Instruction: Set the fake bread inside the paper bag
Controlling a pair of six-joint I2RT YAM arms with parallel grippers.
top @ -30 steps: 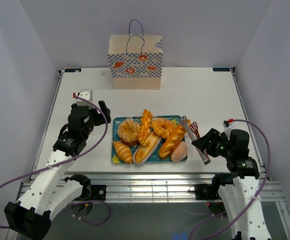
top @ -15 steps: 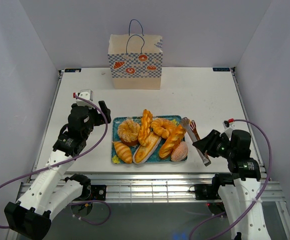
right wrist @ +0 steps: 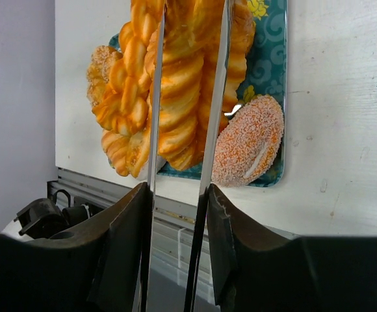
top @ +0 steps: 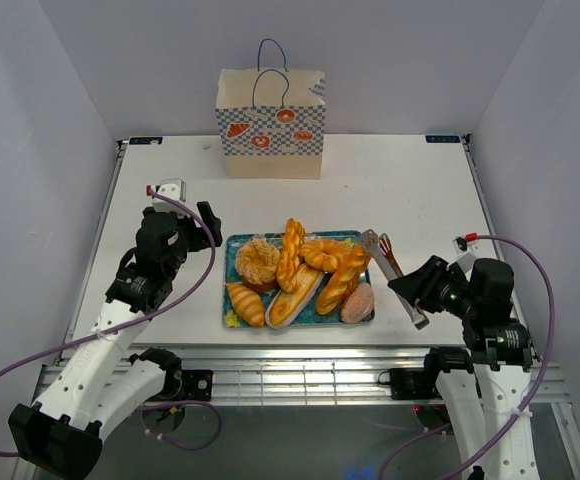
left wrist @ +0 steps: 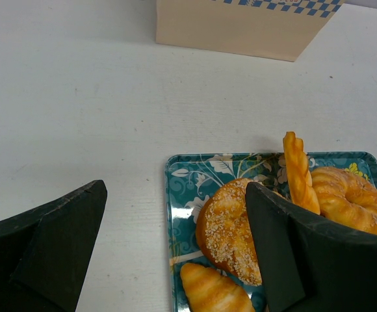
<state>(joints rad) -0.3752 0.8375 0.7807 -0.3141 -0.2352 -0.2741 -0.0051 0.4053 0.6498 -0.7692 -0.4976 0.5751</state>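
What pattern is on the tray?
The tray is teal with a pale floral print; left wrist view shows it best.

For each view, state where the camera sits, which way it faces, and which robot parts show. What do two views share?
Top external: above, behind the bases, looking down the table toward the paper bag; left arm and right arm show.
Left wrist: on the left arm, facing over the tray toward the bag; open left tool shows.
Right wrist: low, facing the fake bread along tongs gripped by the right tool.
Shared: both wrist views show the tray.
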